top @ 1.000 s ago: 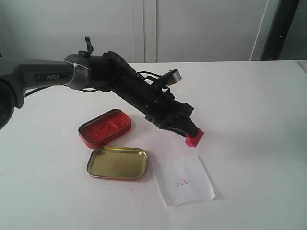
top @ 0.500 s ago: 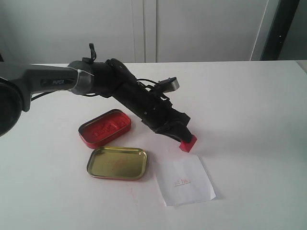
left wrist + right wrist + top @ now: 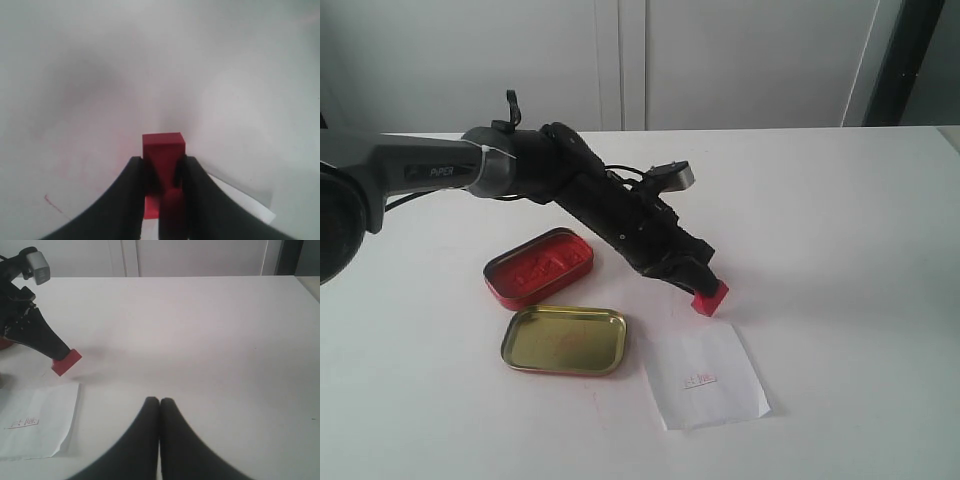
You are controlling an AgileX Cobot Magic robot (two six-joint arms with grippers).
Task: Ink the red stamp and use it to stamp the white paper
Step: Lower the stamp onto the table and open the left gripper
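- The left pincer [image 3: 703, 288] is closed tight on the red stamp [image 3: 710, 298], with one finger on each side of it.
- The stamp is tilted. It sits low over the table [image 3: 840, 250], just beside the far edge of the white paper [image 3: 705, 375] and not over the paper.
- I cannot tell if the stamp's bottom edge touches the table or hangs just above it.
- The paper already has a small red mark [image 3: 700, 380] on it, so I think the stamping is done.
- My guess is that the step now is putting the stamp down.
- The next move would then be to lower the stamp flat on the bare table, open the fingers and lift the arm away without knocking the stamp over.
- If one more print is wanted, the stamp has to go to the red tin [image 3: 540, 265] first for ink.
- The right pincer [image 3: 159, 405] is pressed shut with nothing in it, well apart from the stamp.
- The gold tin [image 3: 565, 340] lies open beside the paper.
- The inky face of the stamp points down, so nobody can see if it has ink on it.
- The mark on the paper is too small to read.
- The left wrist view is blurry, and only a corner of the paper shows there.
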